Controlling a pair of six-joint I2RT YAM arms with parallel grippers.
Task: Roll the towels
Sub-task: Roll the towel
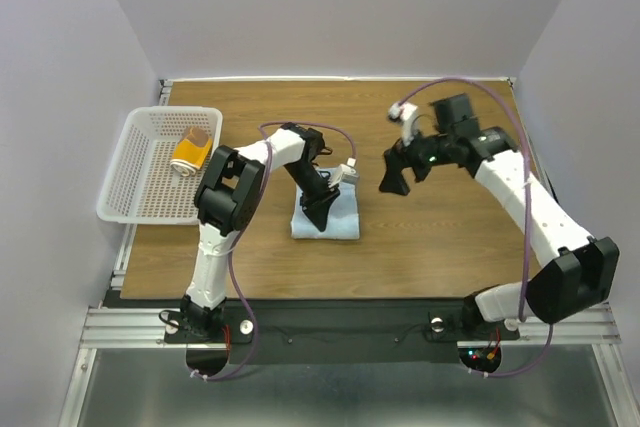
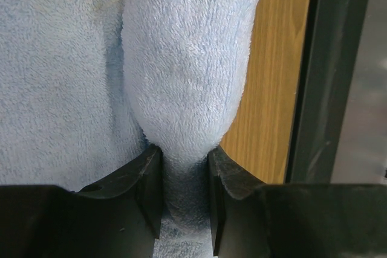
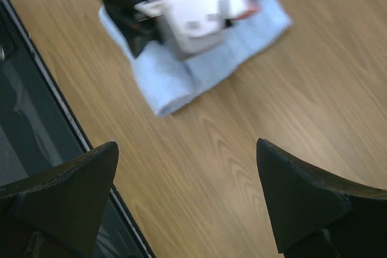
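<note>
A light blue towel point(image 1: 338, 220) lies on the wooden table point(image 1: 440, 237), partly rolled. My left gripper point(image 1: 318, 209) comes down on it and is shut on the rolled end. In the left wrist view the roll point(image 2: 187, 58) bulges out beyond the black fingers point(image 2: 145, 179), and the left gripper point(image 2: 185, 155) pinches its narrow part. My right gripper point(image 1: 395, 182) hovers to the right of the towel, open and holding nothing. In its wrist view the right gripper point(image 3: 187, 149) has only bare wood between its tips, with the blue towel point(image 3: 172, 83) farther off. A rolled mustard-yellow towel point(image 1: 191, 151) lies in the basket.
The white perforated basket point(image 1: 150, 192) stands at the table's left edge. A dark metal rail point(image 1: 350, 312) runs along the near edge of the table. Grey walls close in the back and both sides.
</note>
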